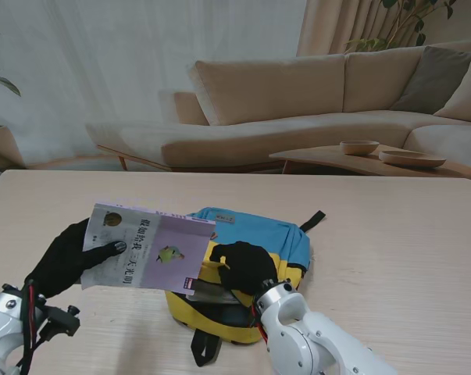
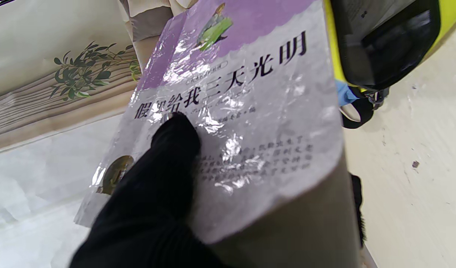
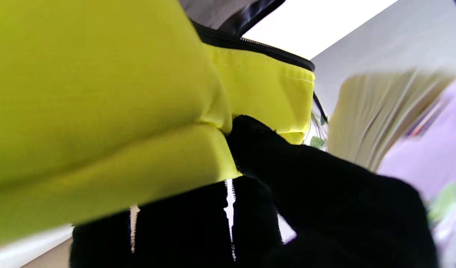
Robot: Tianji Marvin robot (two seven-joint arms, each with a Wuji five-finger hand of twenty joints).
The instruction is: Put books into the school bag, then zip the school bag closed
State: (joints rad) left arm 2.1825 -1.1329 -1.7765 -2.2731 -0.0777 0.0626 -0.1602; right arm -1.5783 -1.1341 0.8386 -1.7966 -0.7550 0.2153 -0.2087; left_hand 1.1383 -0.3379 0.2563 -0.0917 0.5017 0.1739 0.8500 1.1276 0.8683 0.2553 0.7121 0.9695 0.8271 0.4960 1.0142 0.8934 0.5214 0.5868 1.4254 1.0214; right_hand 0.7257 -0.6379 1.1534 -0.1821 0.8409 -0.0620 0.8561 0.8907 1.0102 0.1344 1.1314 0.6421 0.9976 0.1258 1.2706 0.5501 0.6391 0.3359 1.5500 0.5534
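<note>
left robot hand point(image 1: 63, 262) grips book point(image 1: 145, 250) — beside bag point(image 1: 255, 258)

The book point(image 2: 246, 111) cover reads 假如给我三天光明 in large black characters — the smaller print nearer the left hand's thumb point(image 2: 168, 149) is too blurred to read.

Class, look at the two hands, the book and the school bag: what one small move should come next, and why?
Probably the left hand should slide the book toward the school bag mouth. The book is gripped at its left end and its right end already overlaps the opening, which the right hand holds by the yellow flap.
</note>
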